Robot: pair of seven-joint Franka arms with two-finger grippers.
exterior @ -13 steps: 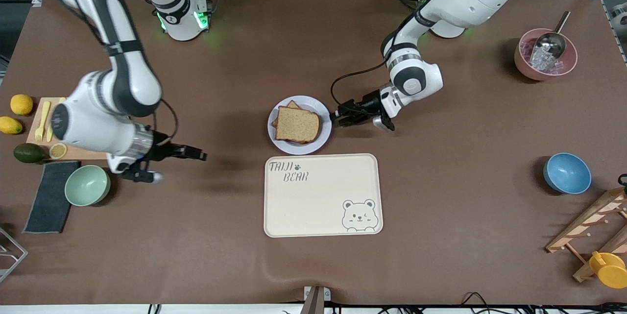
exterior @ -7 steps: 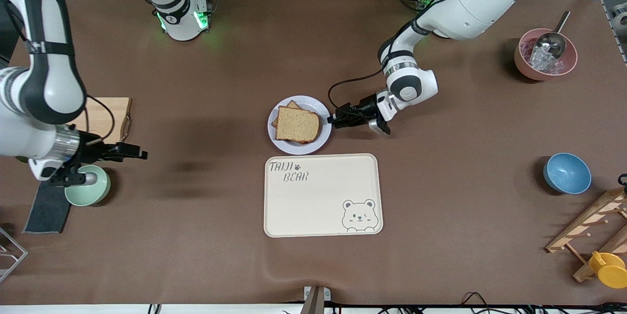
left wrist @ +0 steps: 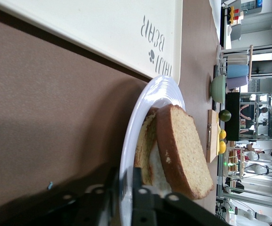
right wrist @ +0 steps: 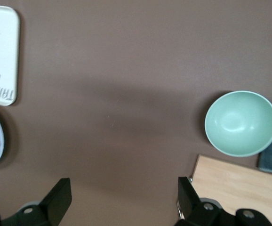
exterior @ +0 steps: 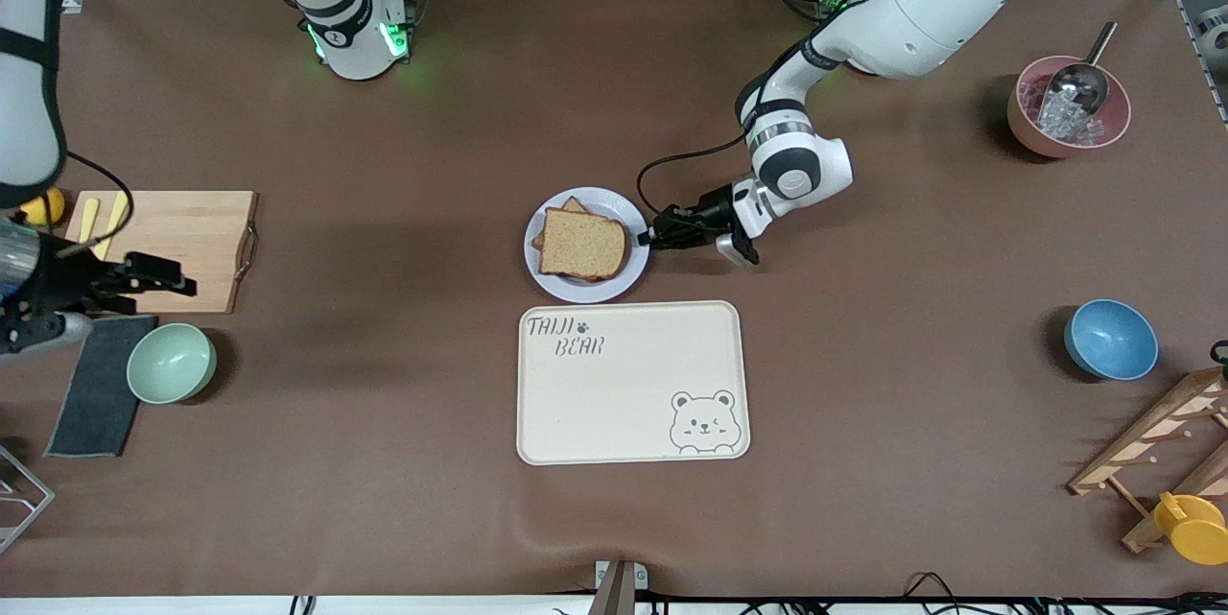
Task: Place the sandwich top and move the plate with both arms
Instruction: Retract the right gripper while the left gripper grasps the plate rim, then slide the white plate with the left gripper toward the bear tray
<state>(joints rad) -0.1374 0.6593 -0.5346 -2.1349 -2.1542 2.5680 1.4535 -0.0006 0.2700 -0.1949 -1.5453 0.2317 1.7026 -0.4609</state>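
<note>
Two slices sit stacked on the plate [exterior: 586, 244], centre of the front view, just above the tray [exterior: 632, 382]. Sandwich top [exterior: 581, 245] lies flat on the stack, squarish, its edges a bit skewed to the table's; a corner of the lower slice pokes out toward the upper left. Left wrist view shows the top [left wrist: 180, 150] edge-on over the lower slice.

Left gripper [exterior: 653, 236] is low at the plate's rim toward the left arm's end; fingers [left wrist: 137, 190] straddle the rim, one above and one below, still closing on it.

Right gripper [exterior: 177, 281] is at the frame's left edge over the cutting board [exterior: 182, 250], jaws wide apart, holding nothing. Green bowl [right wrist: 241, 123] is just below it.

Vs 0.5 s ago: right arm pulled further toward the frame's left edge, uncovering more of the board; left gripper edged slightly in on the rim; plate and bread unmoved.
</note>
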